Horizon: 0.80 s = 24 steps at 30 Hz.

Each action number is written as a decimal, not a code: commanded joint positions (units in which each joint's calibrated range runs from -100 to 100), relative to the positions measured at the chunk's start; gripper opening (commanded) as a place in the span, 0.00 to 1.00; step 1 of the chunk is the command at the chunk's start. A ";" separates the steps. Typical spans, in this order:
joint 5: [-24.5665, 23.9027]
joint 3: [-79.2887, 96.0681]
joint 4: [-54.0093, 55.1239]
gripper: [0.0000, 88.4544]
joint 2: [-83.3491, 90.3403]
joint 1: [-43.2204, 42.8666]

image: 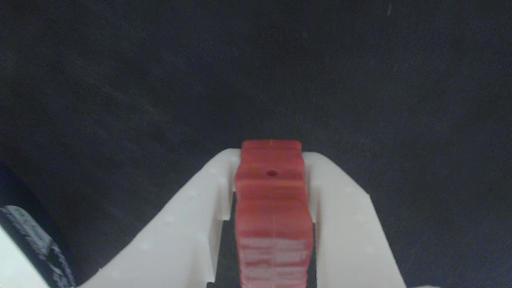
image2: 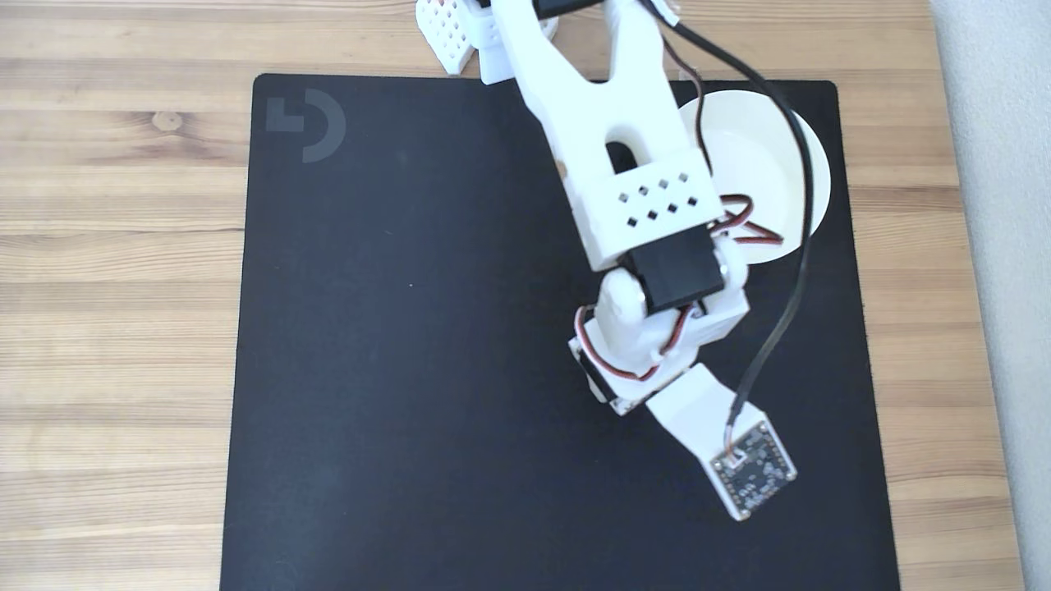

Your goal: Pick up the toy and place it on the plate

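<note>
Reddish-brown and striped, the toy (image: 273,212) sits clamped between your gripper's (image: 272,154) two white fingers (image: 188,224) in the wrist view — both press flat against its sides, and its top end pokes just past their tips over the black mat (image: 256,72). From the fixed view, your arm (image2: 624,189) reaches toward 5 o'clock across the mat, whose far side borders wooden tabletop (image2: 115,246). Your plate (image2: 759,156) rests at 2 o'clock on the mat — white, partly under the arm and its cables.
</note>
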State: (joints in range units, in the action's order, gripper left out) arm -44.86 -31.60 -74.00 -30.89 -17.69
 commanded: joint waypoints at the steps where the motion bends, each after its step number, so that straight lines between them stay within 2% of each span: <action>1: 0.29 -2.87 0.08 0.03 8.09 -1.43; 6: 0.35 0.73 -0.18 0.03 18.01 -0.93; 14: -0.12 20.38 1.09 0.03 36.52 -5.19; 24: -0.23 50.03 25.48 0.03 53.94 -18.83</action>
State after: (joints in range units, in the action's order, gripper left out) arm -44.86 10.72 -55.51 16.49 -33.42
